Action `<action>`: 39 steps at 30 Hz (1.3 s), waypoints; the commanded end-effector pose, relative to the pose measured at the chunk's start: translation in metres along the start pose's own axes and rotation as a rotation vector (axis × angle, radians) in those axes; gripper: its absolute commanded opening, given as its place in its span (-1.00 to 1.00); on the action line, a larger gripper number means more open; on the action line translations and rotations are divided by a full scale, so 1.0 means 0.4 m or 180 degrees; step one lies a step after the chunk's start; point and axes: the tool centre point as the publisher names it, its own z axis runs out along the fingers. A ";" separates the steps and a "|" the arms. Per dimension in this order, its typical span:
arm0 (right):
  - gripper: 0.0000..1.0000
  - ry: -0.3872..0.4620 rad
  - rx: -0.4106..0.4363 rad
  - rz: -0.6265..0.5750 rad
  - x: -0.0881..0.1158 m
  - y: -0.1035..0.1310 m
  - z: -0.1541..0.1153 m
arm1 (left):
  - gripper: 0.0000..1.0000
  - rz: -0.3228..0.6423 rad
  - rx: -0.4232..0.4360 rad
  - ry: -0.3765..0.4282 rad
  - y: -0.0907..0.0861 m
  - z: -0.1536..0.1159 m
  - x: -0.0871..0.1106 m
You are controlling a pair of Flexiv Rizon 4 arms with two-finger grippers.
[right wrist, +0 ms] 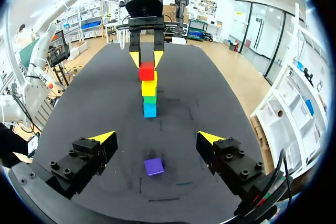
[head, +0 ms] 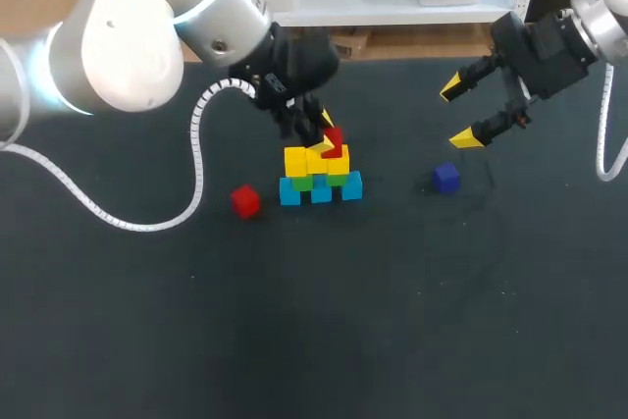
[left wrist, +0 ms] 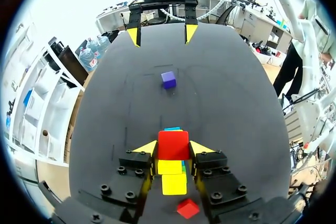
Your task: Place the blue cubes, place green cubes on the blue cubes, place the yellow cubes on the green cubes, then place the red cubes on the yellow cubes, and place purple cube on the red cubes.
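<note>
A pyramid stands mid-table: a row of blue cubes (head: 321, 191), green cubes (head: 304, 182) on them, then yellow cubes (head: 296, 159). My left gripper (head: 329, 137) is shut on a red cube (head: 334, 141) right at the top of the yellow layer. In the left wrist view this red cube (left wrist: 173, 145) fills the gap between both yellow tips, with the yellow cubes (left wrist: 170, 167) just beneath. A second red cube (head: 244, 200) lies loose to the left of the pyramid. The purple cube (head: 446, 177) lies to the right, under and ahead of my open, empty right gripper (head: 461, 113).
The dark table mat (head: 392, 321) stretches bare in front of the pyramid. The left arm's white cable (head: 147, 225) loops over the table's left side. In the right wrist view the purple cube (right wrist: 154, 166) lies between the open right gripper (right wrist: 157, 139) and the pyramid.
</note>
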 end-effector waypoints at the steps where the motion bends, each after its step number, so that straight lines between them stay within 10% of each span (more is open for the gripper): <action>1: 1.00 -0.0006 -0.0003 -0.0003 0.001 -0.002 0.001 | -1.00 -0.0003 0.0011 0.0000 0.004 0.001 0.001; 39: 1.00 -0.0006 -0.0003 -0.0003 0.001 -0.002 0.001 | -1.00 -0.0029 -0.0002 -0.0012 0.011 0.001 0.011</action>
